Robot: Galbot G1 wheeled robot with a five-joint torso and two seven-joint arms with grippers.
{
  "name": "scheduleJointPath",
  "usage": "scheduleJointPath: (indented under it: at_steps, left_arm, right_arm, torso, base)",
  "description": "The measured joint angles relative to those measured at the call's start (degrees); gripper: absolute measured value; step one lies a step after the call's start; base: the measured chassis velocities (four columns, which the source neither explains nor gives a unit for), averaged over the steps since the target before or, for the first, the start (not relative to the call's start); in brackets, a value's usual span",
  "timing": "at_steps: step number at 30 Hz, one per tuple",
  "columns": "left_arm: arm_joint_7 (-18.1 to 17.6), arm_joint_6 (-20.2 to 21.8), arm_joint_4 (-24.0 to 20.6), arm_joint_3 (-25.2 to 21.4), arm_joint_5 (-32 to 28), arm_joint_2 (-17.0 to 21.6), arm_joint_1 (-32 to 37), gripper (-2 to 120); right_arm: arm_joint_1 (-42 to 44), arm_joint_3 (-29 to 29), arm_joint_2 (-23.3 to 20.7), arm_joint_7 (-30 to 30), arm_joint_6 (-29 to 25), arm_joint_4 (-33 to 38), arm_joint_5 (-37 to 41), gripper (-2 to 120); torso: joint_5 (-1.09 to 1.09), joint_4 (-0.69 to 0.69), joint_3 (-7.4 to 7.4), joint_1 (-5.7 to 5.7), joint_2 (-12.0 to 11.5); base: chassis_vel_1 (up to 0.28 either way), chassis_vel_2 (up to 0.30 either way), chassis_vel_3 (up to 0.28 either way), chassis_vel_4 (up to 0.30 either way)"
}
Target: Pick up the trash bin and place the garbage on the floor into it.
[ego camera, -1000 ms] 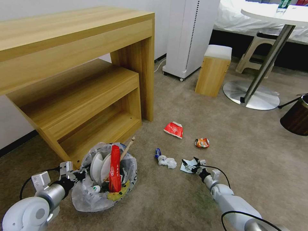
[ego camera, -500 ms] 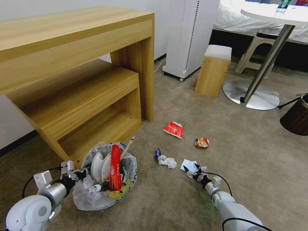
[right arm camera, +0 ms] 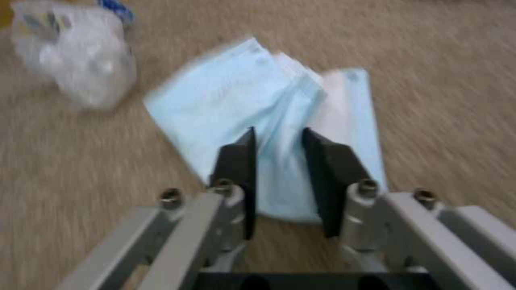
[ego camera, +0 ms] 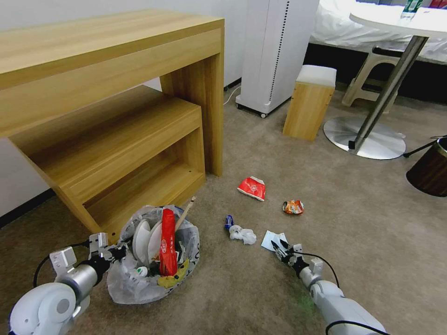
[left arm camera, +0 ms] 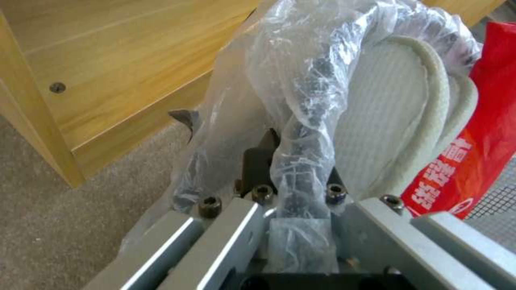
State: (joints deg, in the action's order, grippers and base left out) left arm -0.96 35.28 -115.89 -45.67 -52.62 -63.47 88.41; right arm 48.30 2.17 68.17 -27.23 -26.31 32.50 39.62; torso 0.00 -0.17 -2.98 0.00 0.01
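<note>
Left pincer [ego camera: 111,253] clamped on the rim of the trash bin [ego camera: 153,256], pads pinching the crinkled plastic liner [left arm camera: 301,121]. Bin on the floor [ego camera: 372,223] just beside the front corner of the wooden shelf unit [ego camera: 121,153], tight on that side, open carpet on the other. Inside the bin: two white slippers [ego camera: 145,239], a tall red wrapper [ego camera: 167,242] standing upright, a wooden stick [ego camera: 185,214] leaning over the rim toward the shelf unit.

Right pincer [ego camera: 281,246] low over the near edge of the blue mask [ego camera: 272,239], fingers parted narrowly. In the right wrist view, dark fingers [right arm camera: 239,161] straddling a raised fold of the mask [right arm camera: 269,133]; contact with the fold cannot be told.

Still on the floor: crumpled clear plastic bag just beside the mask, small blue scrap [ego camera: 228,221] touching the bag's far side, red wrapper [ego camera: 252,188] and crushed orange can [ego camera: 293,207] farther out, well apart from each other.

Open carpet between bin and mask, only the plastic bag and blue scrap lying in that lane. Farther back: wooden stool [ego camera: 309,102], round base of a white tabletop [ego camera: 365,137], dark wood-grain bin [ego camera: 430,170] at the right edge.
</note>
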Motion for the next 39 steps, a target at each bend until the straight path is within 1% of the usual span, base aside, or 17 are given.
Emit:
scheduleJointPath:
  at_steps: [3,4,5,12,15,16,19,21,24,25,27,28,31,32,33,36,39]
  left_arm:
    - [0.0,-0.1,0.1,0.3,0.3,-0.3,0.0,1]
    - [0.0,-0.1,0.1,0.3,0.3,-0.3,0.0,1]
    - [0.0,-0.2,0.1,0.4,0.5,-0.4,0.0,1]
    - [0.2,-0.4,0.1,0.4,0.9,-0.6,0.4,1]
    - [0.4,-0.5,0.3,0.1,1.0,-0.6,0.6,1]
    - [0.4,-0.5,0.3,0.1,1.0,-0.6,0.6,1]
    - [0.4,-0.5,0.7,0.0,1.0,-0.4,0.5,1]
    - [0.4,-0.5,0.8,0.0,1.1,-0.4,0.5,1]
    - [0.4,-0.5,0.8,-0.3,1.3,-0.4,0.7,1]
    - [0.4,-0.5,0.8,-0.3,1.3,-0.4,0.7,1]
    - [0.5,-0.5,0.1,-0.7,1.4,-0.6,1.2,1]
    - [0.5,-0.5,0.1,-0.7,1.4,-0.6,1.2,1]
    - [0.4,-0.2,-1.3,-0.9,1.6,-1.1,1.9,1]
    - [0.4,-0.2,-1.3,-0.9,1.6,-1.1,1.9,1]
    - [0.4,-0.1,-1.8,-0.9,1.7,-1.3,2.0,1]
    - [0.2,0.1,-2.3,-0.9,1.8,-1.5,2.2,1]
    - [-0.2,0.4,-3.6,-0.9,2.0,-1.9,2.5,1]
  right_arm:
    - [1.0,0.1,-0.8,-0.6,-0.7,0.1,-0.3,8]
    - [1.0,0.1,-0.8,-0.6,-0.7,0.1,-0.3,8]
    - [1.1,0.2,-0.8,-0.7,-1.0,0.1,-0.5,1]
    - [1.4,0.0,-1.6,-0.9,-1.5,2.6,0.3,0]
    - [2.9,-1.0,-4.8,-1.6,-1.5,8.4,3.5,0]
    - [2.9,-1.0,-4.8,-1.6,-1.5,8.4,3.5,0]
    - [5.3,-1.5,-8.5,-2.4,-1.5,17.6,8.4,0]
    - [5.9,-1.4,-9.4,-2.7,-1.4,20.2,9.4,0]
    - [8.1,-1.0,-14.0,-3.8,-0.9,34.5,13.1,0]
    - [8.1,-1.0,-14.0,-3.8,-0.9,34.5,13.1,0]
    - [8.1,-1.4,-16.6,-4.0,-0.2,44.1,15.0,0]
    - [8.1,-1.4,-16.6,-4.0,-0.2,44.1,15.0,0]
    - [5.8,-4.5,-20.7,-3.2,2.6,57.9,18.6,0]
    - [5.8,-4.5,-20.7,-3.2,2.6,57.9,18.6,0]
    - [4.5,-6.6,-22.1,-2.2,3.6,62.6,20.1,0]
    - [3.1,-9.0,-23.5,-1.5,4.3,66.8,21.6,0]
    - [-1.7,-16.6,-25.8,-0.3,5.9,73.0,24.8,0]
  torso:
    - [0.0,0.0,0.0,0.0,0.0]
    - [0.0,0.0,0.0,0.0,0.0]
    - [0.0,0.02,0.0,0.0,0.0]
    - [0.02,0.02,0.0,0.0,0.0]
    - [-0.01,0.01,0.0,0.0,0.0]
    - [-0.01,0.01,0.0,0.0,0.0]
    - [0.0,0.0,0.0,0.0,0.0]
    - [-0.01,0.01,0.0,0.0,0.0]
    - [0.0,-0.01,-0.01,0.0,0.0]
    - [0.0,-0.01,-0.01,0.0,0.0]
    - [-0.02,0.01,0.0,0.0,0.0]
    - [-0.02,0.01,0.0,0.0,0.0]
    - [-0.01,0.03,0.0,0.0,0.0]
    - [-0.01,0.03,0.0,0.0,0.0]
    - [-0.02,0.02,0.0,0.0,0.0]
    - [-0.03,0.02,0.0,0.0,0.0]
    - [0.0,0.01,0.0,0.0,0.0]
  base:
    - [0.0,0.0,0.0,0.0]
    - [0.0,0.0,0.0,0.0]
    - [0.0,0.0,0.0,0.0]
    - [0.0,0.0,0.0,0.0]
    - [0.0,0.0,0.0,0.0]
    - [0.0,0.0,0.0,0.0]
    - [0.0,0.0,0.0,0.0]
    - [0.0,0.0,0.0,0.0]
    - [0.0,0.0,0.0,0.0]
    - [0.0,0.0,0.0,0.0]
    - [0.0,0.0,0.0,0.0]
    - [0.0,0.0,0.0,0.0]
    - [0.0,0.0,0.0,0.0]
    - [0.0,0.0,0.0,0.0]
    - [0.0,0.0,0.0,0.0]
    - [0.0,0.0,0.0,0.0]
    - [0.0,0.0,0.0,0.0]
